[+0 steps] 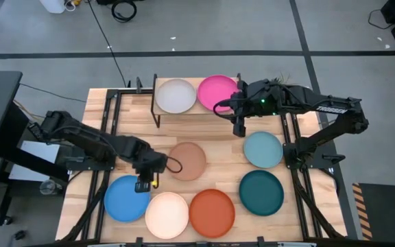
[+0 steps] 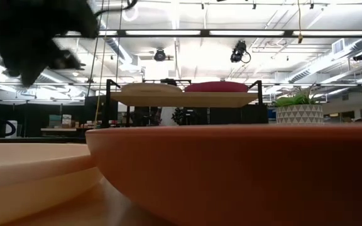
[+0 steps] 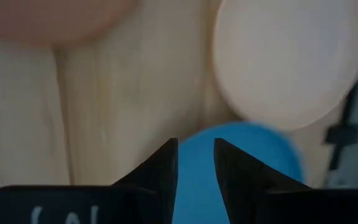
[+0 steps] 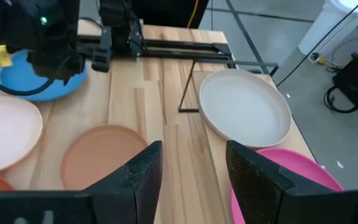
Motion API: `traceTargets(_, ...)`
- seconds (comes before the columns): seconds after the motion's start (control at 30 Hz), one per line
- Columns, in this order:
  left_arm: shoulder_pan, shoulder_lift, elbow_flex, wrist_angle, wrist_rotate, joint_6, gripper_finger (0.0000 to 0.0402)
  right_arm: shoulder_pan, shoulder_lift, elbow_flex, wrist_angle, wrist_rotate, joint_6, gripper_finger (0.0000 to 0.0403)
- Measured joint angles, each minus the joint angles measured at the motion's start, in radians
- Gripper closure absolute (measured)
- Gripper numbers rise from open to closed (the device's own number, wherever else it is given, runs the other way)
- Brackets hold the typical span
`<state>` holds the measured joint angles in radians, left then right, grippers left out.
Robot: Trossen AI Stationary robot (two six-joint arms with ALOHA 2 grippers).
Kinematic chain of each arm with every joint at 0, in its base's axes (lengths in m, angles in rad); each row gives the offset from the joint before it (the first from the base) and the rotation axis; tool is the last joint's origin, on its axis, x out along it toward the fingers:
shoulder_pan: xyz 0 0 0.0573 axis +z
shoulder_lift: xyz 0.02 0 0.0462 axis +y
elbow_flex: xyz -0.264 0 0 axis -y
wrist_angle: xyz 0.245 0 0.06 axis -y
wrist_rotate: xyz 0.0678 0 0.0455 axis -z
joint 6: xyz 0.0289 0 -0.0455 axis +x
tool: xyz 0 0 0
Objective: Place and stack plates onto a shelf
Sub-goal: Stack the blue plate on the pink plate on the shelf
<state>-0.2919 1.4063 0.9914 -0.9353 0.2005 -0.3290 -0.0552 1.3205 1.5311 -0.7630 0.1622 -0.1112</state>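
Observation:
The shelf (image 1: 196,110) stands at the table's far edge and bears the grey plate (image 1: 176,95) and the magenta plate (image 1: 218,92) side by side. Flat on the table lie the tan-peach plate (image 1: 187,160), pale blue plate (image 1: 262,149), dark teal plate (image 1: 261,192), orange plate (image 1: 212,212), cream plate (image 1: 166,215) and bright blue plate (image 1: 124,199). My left gripper (image 1: 142,184) (image 3: 196,165) hovers over the bright blue plate's (image 3: 194,186) far right rim, open with a narrow gap. My right gripper (image 1: 239,127) (image 4: 191,168) is open just near of the magenta plate (image 4: 291,180), touching nothing.
The magenta plate lies between my right gripper and the grey plate (image 4: 244,115). Black frame rails (image 1: 112,123) run along the table's left and right sides. Bare wood shows between the shelf and the tan-peach plate (image 4: 101,155). A potted plant (image 2: 299,108) stands beyond the table.

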Motion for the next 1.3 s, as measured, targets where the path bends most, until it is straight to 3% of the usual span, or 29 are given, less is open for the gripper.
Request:
traceTargets(0.17,-0.003,0.0,-0.125,0.003,0.026,0.072,0.0292,0.0,0.011,0.0,0.027,-0.026,-0.015,0.022)
traceTargets(0.4,-0.003,0.0,-0.205,0.034,0.018,0.368,0.0292,0.0,0.019,0.0,0.027,-0.034,0.001,0.022)
traceTargets(0.53,-0.003,0.0,-0.25,0.09,0.017,0.461,0.0292,0.0,0.019,0.0,0.028,-0.034,0.02,0.022)
traceTargets(0.8,-0.003,0.012,-0.261,0.11,0.0,0.465,0.0296,0.0,0.019,0.0,0.03,-0.034,0.036,0.022)
traceTargets(1.1,-0.028,0.062,-0.256,0.105,0.041,0.471,0.0382,0.0,0.019,0.0,0.029,-0.028,0.033,0.022)
traceTargets(1.3,-0.025,0.06,-0.198,0.054,0.032,0.433,0.0389,0.0,0.019,0.0,0.029,-0.028,0.035,0.022)
